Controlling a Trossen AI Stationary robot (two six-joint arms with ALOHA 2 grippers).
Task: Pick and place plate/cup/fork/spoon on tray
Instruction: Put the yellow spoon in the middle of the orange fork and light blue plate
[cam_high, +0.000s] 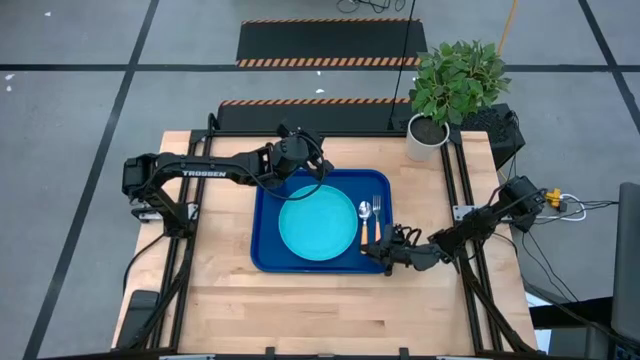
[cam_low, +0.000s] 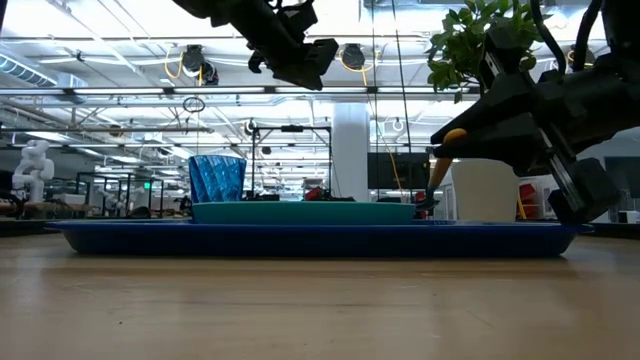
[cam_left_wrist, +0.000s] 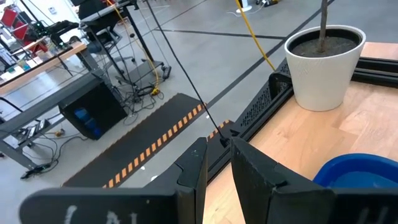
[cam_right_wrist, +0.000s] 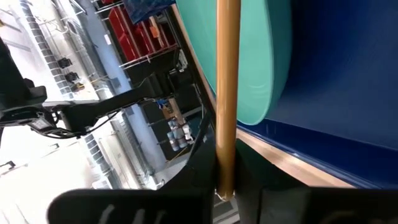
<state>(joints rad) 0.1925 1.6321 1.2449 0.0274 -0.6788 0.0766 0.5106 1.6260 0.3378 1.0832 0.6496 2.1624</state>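
Nearest at table height: bare wood of the table (cam_high: 220, 300), then the raised front rim of the tray (cam_low: 300, 242), the landmark for all else.

Leftmost, high above the tray's far-left part: left gripper (cam_left_wrist: 217, 146). Fingers drawn almost together, only a narrow slit between them, nothing held. Hangs well clear of the dishes, probably so as not to crowd the other arm.

Below it, upright on the tray's far-left part: the cup (cam_low: 217, 178). Tucked behind the plate in the low view, presumably to leave the middle free.

Centred on the tray, flat: the plate (cam_high: 315, 225). Takes up most of the tray's middle, leaving a strip of tray floor along the right side for cutlery.

In that strip, just right of the plate: the spoon (cam_high: 365, 211), bowl toward the tray's far edge, orange handle toward the near edge, running along the plate's rim.

Just right of the spoon, parallel to it: the fork (cam_high: 377, 205), tines toward the far edge.

At the tray's near-right corner: right gripper (cam_high: 385, 250), fingers clamped on a thin orange handle. Most likely the spoon's, though hard to tell from the fork's. Held by the handle end and tilted, far end down toward the tray floor, which suits laying it flat beside its partner.

Beyond the tray's far-right corner: white plant pot (cam_high: 425, 140), off the tray and out of play.
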